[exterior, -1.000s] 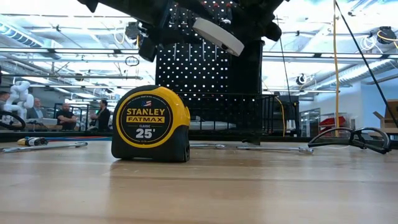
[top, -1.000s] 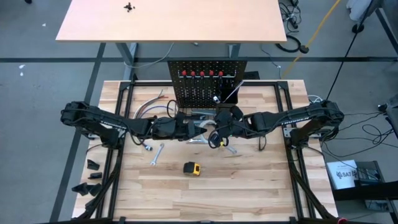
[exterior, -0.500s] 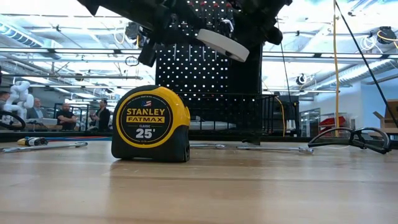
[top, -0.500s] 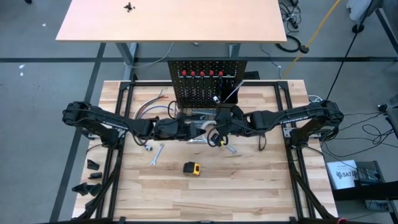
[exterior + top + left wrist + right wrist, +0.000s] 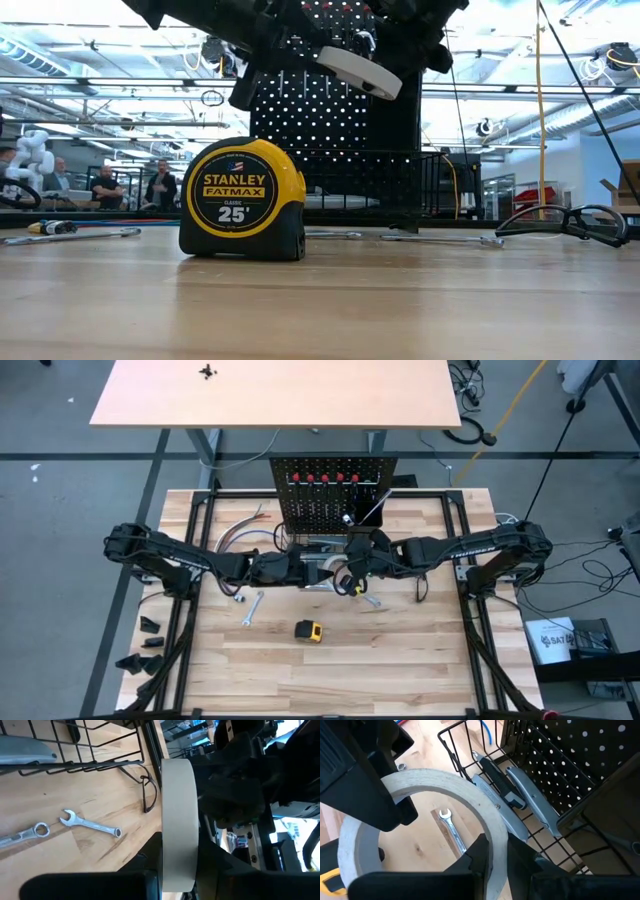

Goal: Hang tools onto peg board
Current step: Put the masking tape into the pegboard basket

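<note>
- The white tape roll (image 5: 358, 68) is held up in the air near the middle of the high view, right in front of the peg board (image 5: 333, 492), well clear of the bench (image 5: 400, 660).
- The right claw (image 5: 492, 855) is clamped on the roll's band, one finger inside the ring and one outside, as seen in its own wrist view.
- The left claw (image 5: 177, 870) is pinched across the same roll from the other side, so a handover is probably in hand; which claw ends up with it can't be told.
- Already done, by the look of it: a row of red-handled screwdrivers (image 5: 325, 478) sits along the top of the board, and two grey utility knives (image 5: 512, 795) lie in the wire basket (image 5: 470, 750) at its base.
- Still left on the bench: the yellow tape measure (image 5: 309, 630) at lower centre of the high view, a wrench (image 5: 252, 608) to its left, another wrench (image 5: 368, 600) to its right, and safety glasses (image 5: 565, 222) at the right of the low view.
- So roughly partway; plenty is still to be hung, the roll included.
</note>
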